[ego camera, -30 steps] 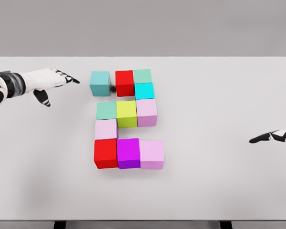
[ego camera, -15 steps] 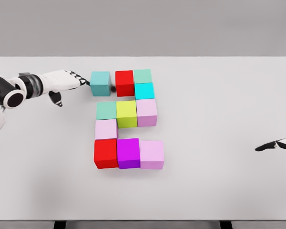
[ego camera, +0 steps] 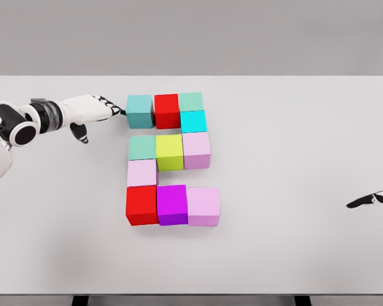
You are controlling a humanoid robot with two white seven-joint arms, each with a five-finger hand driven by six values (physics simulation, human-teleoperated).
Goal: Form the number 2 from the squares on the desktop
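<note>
Left hand at the teal cube, top row of the block figure.

The left hand [ego camera: 92, 109] lies flat on the white table [ego camera: 293, 146], fingers extended and holding nothing, fingertips [ego camera: 118, 111] touching the left face of the teal cube [ego camera: 140, 111]. That cube sits against the red cube [ego camera: 167, 110], forming the top row above the remaining cubes. The right hand [ego camera: 372, 200] shows at the right edge; its finger state cannot be determined.

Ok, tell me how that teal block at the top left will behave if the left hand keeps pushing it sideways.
The teal block looks like a flat-faced cube, so it should slide on the table rather than roll. It sits low and square, so tipping seems unlikely. It now appears to touch the red block, so the left hand would probably shove that one too.
</note>
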